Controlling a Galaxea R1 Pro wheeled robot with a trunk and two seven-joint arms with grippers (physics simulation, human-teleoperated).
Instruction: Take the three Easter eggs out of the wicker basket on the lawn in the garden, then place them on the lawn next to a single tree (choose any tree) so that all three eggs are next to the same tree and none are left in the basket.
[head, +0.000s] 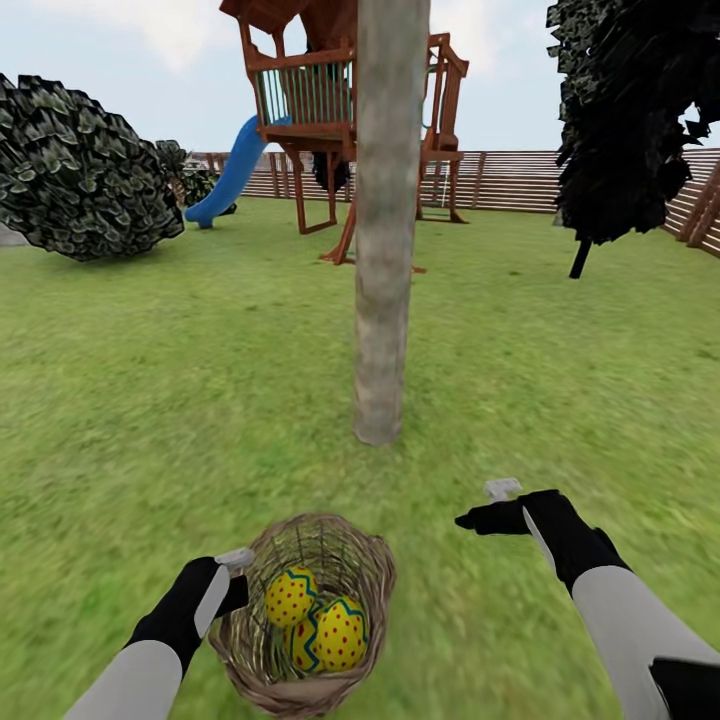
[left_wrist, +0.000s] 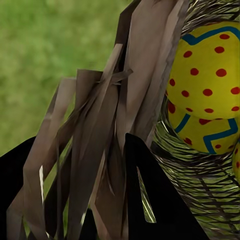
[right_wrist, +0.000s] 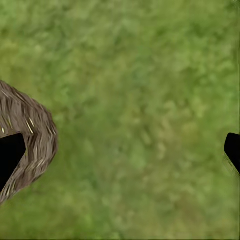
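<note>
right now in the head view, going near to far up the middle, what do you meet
brown woven wicker basket holding yellow red-dotted eggs → green patchy lawn → thick grey-brown tree trunk → red-brown wooden playset → brown slatted fence

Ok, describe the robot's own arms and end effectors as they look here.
Both arms have smooth light-grey forearm shells ending in matte black wrists. The left end effector and right end effector carry small pale grey fingertips in the head view; in the wrist views their fingers look plain black and pointed. No cables or markings visible.

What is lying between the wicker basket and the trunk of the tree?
Nothing: in the head view, only bare lawn separates the wicker basket from the tree trunk.
</note>
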